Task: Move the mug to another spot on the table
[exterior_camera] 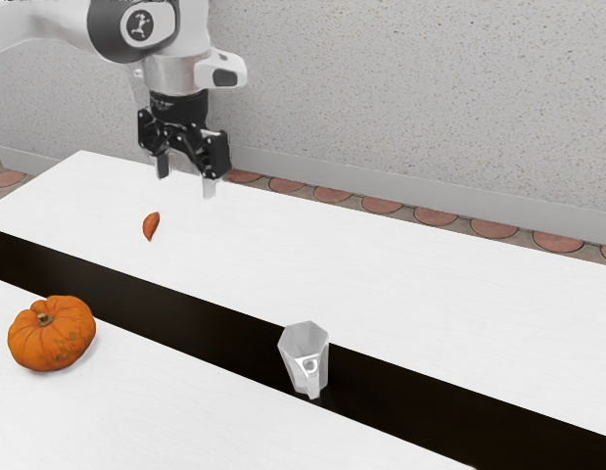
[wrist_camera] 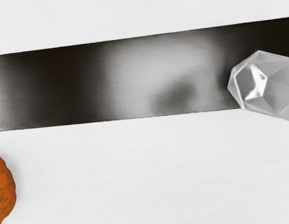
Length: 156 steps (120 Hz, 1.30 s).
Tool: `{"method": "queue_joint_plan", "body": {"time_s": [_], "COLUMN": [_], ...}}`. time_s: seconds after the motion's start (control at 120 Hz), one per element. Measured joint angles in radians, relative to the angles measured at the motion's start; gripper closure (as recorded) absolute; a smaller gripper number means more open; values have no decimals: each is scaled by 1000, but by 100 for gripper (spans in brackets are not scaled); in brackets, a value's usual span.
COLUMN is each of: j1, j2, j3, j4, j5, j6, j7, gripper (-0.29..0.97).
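Two black fingers of the pincer [exterior_camera: 185,184] stand well apart with nothing between them, so it is released and holds no load. It hangs from the arm [exterior_camera: 136,29] at the upper part of the exterior view's left, fingertips pointing down, above the far white part of the surface [exterior_camera: 430,264] and clear of it.

Just below the fingertips, a little toward the exterior view's left, a small orange-brown piece [exterior_camera: 151,226] shows against the white; what it is cannot be told.

Nearer than that, a glossy black band [exterior_camera: 185,313] crosses the surface slantwise, dividing the far white part from a near white strip.

The mug [exterior_camera: 303,358], pale and faceted, stands upright at the near edge of this band, where the black meets the near strip. It is well apart from the pincer, nearer the camera and toward the exterior view's right. In the wrist view its angular rim overlaps both the black and the white beside it.

An orange pumpkin [exterior_camera: 51,333] sits on the near white strip at the exterior view's left, well apart from the mug.

Beyond the far edge of the surface, a row of reddish floor tiles [exterior_camera: 435,216] runs along the foot of a grey roughcast wall [exterior_camera: 430,88].
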Motion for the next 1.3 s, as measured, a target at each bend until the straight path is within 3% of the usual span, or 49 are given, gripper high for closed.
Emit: {"method": "queue_joint_plan", "body": {"time_s": [0.108,0.25,0.333,0.408,0.475,0.592,0.642,0.825,1.208,1.3], "j1": [173,384,517,590,527,179,106,163,165,166], "j2": [23,20,33,63,81,111,122,137,209,206], "j3": [-53,-124,-185,-229,-276,-363,-391,-443,-442,-436], "j4": [12,9,5,-5,-56,-137,-154,-222,-403,-415], "j5": [0,-30,-6,-27,-66,-116,-133,-166,-183,-184], "j6": [80,92,120,173,210,283,306,383,686,709], "j7": [0,19,111,250,368,546,613,815,1119,1196], "gripper": [0,0,0,0,0,0,0,0,0,0]}}
